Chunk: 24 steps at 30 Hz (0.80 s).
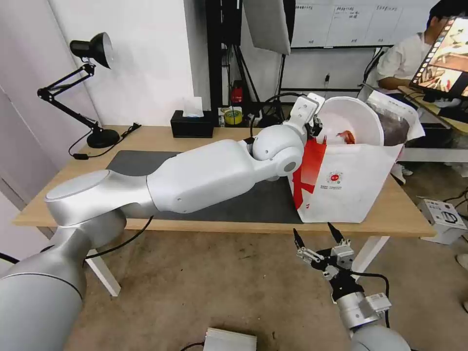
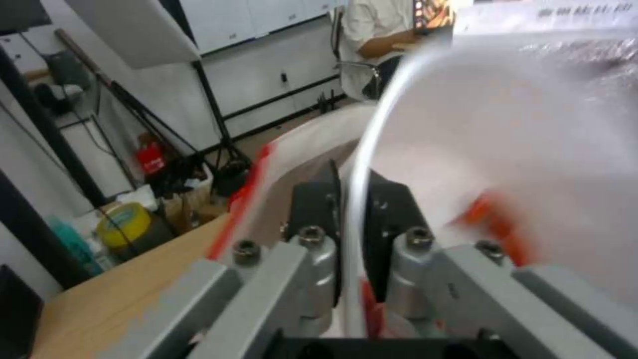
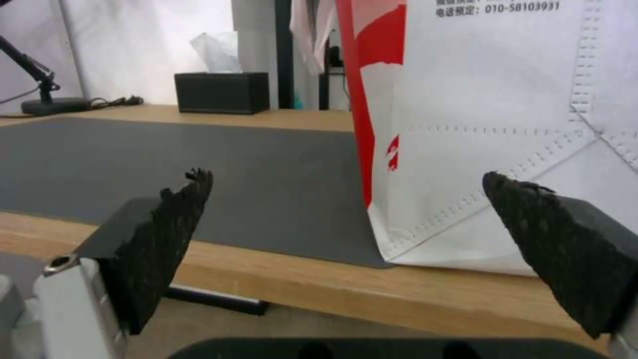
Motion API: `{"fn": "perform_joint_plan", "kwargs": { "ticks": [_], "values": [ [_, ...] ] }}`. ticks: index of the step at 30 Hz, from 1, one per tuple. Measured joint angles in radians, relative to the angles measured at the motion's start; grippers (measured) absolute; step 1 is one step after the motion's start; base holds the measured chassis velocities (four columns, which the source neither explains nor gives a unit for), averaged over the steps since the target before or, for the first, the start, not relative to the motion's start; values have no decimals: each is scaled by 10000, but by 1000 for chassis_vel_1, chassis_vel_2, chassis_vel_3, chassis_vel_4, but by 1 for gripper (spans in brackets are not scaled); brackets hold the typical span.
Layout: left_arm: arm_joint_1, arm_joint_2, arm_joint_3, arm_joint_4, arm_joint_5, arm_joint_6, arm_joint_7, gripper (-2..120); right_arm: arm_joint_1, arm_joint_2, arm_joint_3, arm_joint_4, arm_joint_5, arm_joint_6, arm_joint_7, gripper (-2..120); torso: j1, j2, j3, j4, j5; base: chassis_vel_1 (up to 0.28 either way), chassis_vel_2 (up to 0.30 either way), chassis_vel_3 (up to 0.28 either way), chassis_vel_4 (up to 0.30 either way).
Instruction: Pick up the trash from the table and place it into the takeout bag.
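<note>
At the table's (image 1: pixel 146 134) three o'clock end, the left gripper (image 2: pixel 352 199), pinching the tilted crayfish bowl's (image 1: pixel 348 119) rim over the takeout bag (image 1: pixel 351 187) (right gripper (image 1: pixel 317 239) idle, spread wide, empty), probably needs lowering, then release.

Head view high, looking down over table (image 1: pixel 73 195) at bag (image 1: pixel 351 190), left wrist view close at bag's mouth, right wrist view low beside bag (both wrists share it)
</note>
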Motion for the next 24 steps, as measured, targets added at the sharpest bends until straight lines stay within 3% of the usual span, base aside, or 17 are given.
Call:
{"fn": "perform_joint_plan", "kwargs": {
  "ticks": [11,18,21,24],
  "values": [
    [135,0,-163,-49,-58,-308,-670,53,0,0,0,0,0,0,0,100,0,0,0,-3,1,0,0,0,0],
    [374,1158,-212,-938,180,-1341,-819,76,0,0,0,0,0,0,0,100,0,0,0,1,-1,0,0,0,0],
    [627,1957,-265,-1415,460,-2735,-807,91,0,0,0,0,0,0,0,100,0,0,0,0,-2,0,0,0,0],
    [853,2461,-313,-1765,574,-3176,-659,98,0,0,0,0,0,0,0,100,0,0,0,0,-2,0,0,0,0]
  ]
}}
